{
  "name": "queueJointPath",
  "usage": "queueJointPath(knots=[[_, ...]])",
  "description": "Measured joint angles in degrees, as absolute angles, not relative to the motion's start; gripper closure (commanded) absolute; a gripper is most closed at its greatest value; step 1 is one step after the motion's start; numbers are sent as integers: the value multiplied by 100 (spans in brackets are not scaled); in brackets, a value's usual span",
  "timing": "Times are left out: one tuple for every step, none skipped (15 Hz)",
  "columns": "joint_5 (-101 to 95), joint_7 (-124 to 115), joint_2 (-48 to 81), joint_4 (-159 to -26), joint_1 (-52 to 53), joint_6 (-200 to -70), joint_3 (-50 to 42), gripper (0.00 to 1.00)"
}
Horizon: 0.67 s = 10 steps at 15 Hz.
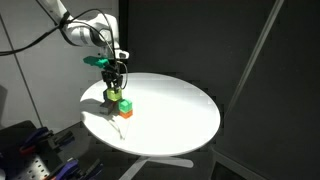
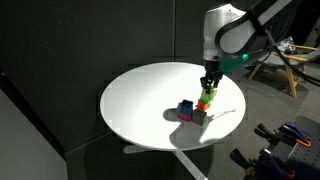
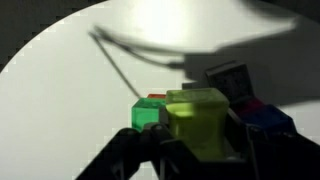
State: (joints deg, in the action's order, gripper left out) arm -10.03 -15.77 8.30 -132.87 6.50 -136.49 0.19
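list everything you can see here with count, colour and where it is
table: 1, white, round, mid-scene
yellow-green block: 1, yellow-green, between the fingers
green block: 1, green, right beside the yellow-green block
orange block: 1, orange, low in the cluster
blue block: 1, blue, on a magenta block by the cluster
grey block: 1, grey, in the cluster
arm: 1, white, above the table
gripper: 1, black fingers astride the yellow-green block

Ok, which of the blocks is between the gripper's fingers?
The yellow-green block: it alone sits between the fingers of the gripper in the wrist view; the green block, grey block and blue block lie outside them.
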Motion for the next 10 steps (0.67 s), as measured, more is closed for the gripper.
queueJointPath(knots=[[-1060, -1656, 830, -13267, 618, -13629, -18, 69], [-1094, -1708, 830, -13244, 587, -13597, -50, 69], [-1111, -1745, 831, -13217, 561, -13556, -76, 69], [-1115, -1757, 831, -13189, 534, -13510, -95, 69], [-1115, -1757, 832, -13167, 509, -13474, -104, 69], [-1115, -1754, 835, -13147, 486, -13444, -105, 69], [-1115, -1731, 844, -13128, 469, -13423, -105, 69], [-1115, -1702, 858, -13111, 457, -13414, -105, 69], [-1115, -1670, 876, -13091, 446, -13412, -105, 69], [-1114, -1642, 902, -13064, 434, -13412, -104, 69]])
